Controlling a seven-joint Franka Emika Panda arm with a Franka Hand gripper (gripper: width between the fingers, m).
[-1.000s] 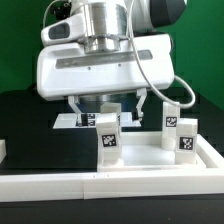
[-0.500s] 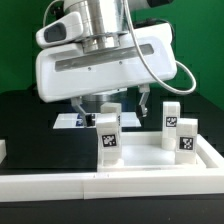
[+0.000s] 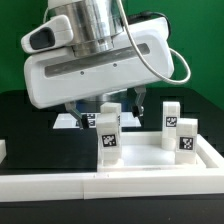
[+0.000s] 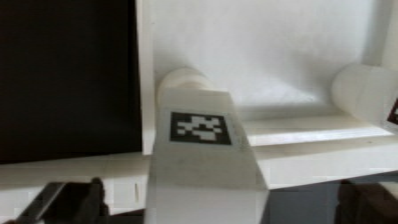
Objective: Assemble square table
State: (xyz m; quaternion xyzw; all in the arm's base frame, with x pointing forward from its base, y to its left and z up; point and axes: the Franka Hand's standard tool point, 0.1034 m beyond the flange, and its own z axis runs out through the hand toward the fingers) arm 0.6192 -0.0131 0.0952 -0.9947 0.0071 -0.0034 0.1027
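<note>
The square table's white slab (image 3: 140, 158) lies flat with tagged white leg posts standing upright on it. One leg post (image 3: 107, 136) is at the front, two stand at the exterior view's right (image 3: 172, 118) (image 3: 186, 136), and another is behind, partly hidden by the front one. My gripper (image 3: 106, 106) hangs over the front leg with its dark fingers (image 3: 140, 102) spread on either side. In the wrist view the tagged leg post (image 4: 205, 150) rises between the fingers (image 4: 75, 200), which stand apart from it. The slab (image 4: 267, 60) lies beyond.
A white raised rail (image 3: 60, 184) runs along the front and up the right side (image 3: 214, 150) of the slab. The marker board (image 3: 66, 122) lies behind on the black worktop (image 3: 25, 125). A small white part (image 3: 3, 150) sits at the left edge.
The gripper hand has turned. The leg posts and the slab have not moved.
</note>
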